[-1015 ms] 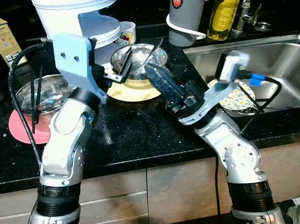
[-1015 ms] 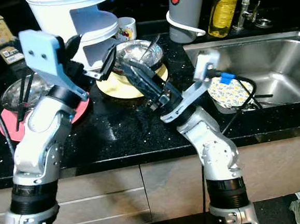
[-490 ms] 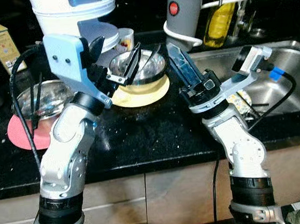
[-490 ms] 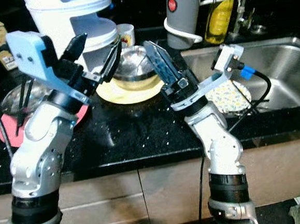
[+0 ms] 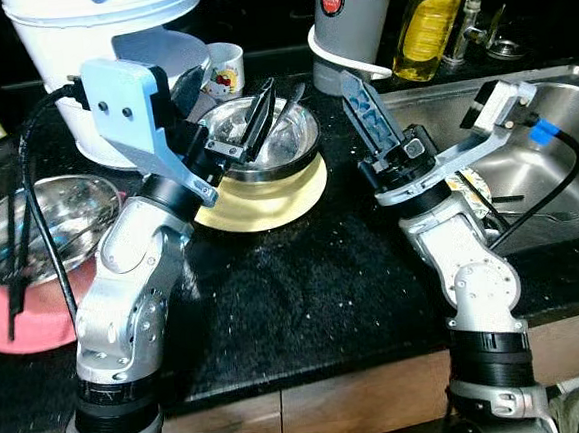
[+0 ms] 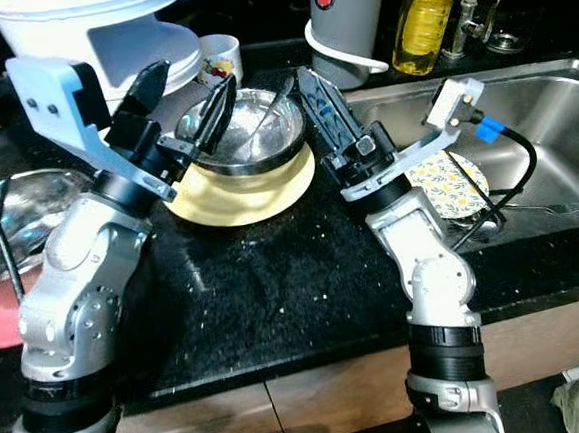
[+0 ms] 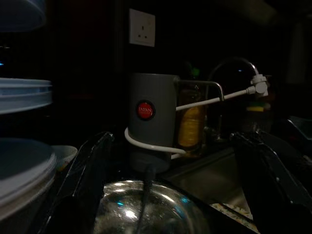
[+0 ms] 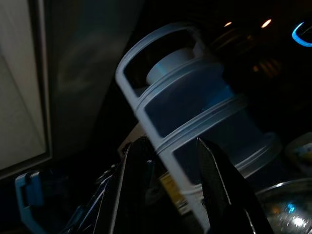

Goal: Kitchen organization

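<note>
A: Which step is the robot doing?

B: The left gripper (image 6: 185,104) is reaching with wide open fingers over the steel bowl (image 5: 269,143), which is sitting on the yellow plate (image 5: 268,193) on the counter (image 5: 295,286).

A: And the right gripper (image 5: 359,99)?

B: It is pointing up beside the bowl, fingers nearly together, holding nothing.

A: What is inside?

B: A spoon (image 6: 266,113). Next the fingers probably must go down around the rim

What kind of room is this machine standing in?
Most likely a home kitchen: a black stone counter with a steel sink set into it, a steel bowl on a yellow plate, and a bottle of oil.
</note>
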Motion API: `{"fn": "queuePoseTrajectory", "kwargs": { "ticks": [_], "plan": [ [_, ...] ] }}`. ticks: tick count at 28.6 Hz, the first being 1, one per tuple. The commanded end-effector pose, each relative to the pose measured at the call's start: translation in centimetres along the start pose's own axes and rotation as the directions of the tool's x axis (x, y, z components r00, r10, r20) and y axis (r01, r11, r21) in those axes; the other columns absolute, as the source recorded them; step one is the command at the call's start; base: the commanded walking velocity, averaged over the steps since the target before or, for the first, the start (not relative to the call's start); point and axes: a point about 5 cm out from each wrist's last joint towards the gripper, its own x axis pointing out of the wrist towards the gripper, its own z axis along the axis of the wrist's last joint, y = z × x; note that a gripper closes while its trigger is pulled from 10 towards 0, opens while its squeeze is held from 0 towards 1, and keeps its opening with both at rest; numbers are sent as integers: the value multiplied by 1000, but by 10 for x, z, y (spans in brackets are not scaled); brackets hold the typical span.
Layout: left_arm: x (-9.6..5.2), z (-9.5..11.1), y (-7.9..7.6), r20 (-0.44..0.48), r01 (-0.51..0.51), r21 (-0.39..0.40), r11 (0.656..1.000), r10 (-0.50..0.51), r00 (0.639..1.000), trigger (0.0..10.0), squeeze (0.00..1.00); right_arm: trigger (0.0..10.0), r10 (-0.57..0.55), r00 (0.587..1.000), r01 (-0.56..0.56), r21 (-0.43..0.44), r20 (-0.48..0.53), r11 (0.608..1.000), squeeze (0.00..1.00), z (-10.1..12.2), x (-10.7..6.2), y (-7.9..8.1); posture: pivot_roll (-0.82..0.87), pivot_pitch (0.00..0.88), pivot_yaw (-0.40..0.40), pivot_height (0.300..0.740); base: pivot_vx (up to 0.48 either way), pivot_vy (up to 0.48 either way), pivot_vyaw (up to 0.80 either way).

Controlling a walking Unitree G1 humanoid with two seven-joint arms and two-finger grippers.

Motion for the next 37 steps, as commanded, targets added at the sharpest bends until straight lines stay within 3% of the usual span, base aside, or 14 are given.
{"fn": "queuePoseTrajectory", "kwargs": {
  "ticks": [1, 19, 25, 33, 37],
  "plan": [
    [0, 4, -1, 7, -3, -3, 1000, 3, 1000, 10000, 0, 10000, 16, 1000, -16, 10, 0, 1000, 0, -1, 4, 3, 110, 56, -30, 740, 0, 0, 0],
    [-2, 2, -11, -12, 34, 2, 999, -34, 999, 10000, 0, 10000, 21, 1000, -21, 8, -23, 1000, 0, -5, 4, 3, 113, 60, -28, 740, 0, 0, 0],
    [-3, 0, -11, -26, 31, 7, 999, -31, 999, 10000, 0, 10000, 16, 998, -17, -18, -62, 1000, 0, -11, 3, 3, 110, 56, -28, 740, 0, -463, 0],
    [-3, -3, -10, -32, 14, -6, 1000, -15, 999, 10000, 0, 10000, 23, 995, -28, -49, -102, 998, 0, -16, 4, 4, 110, 44, -31, 740, 0, 0, 0],
    [-4, -3, -11, -32, 13, -10, 1000, -13, 999, 10000, 0, 10000, 37, 992, -45, -71, -117, 996, 0, -18, 3, 5, 110, 39, -34, 740, 0, 0, 800]
  ]
}}
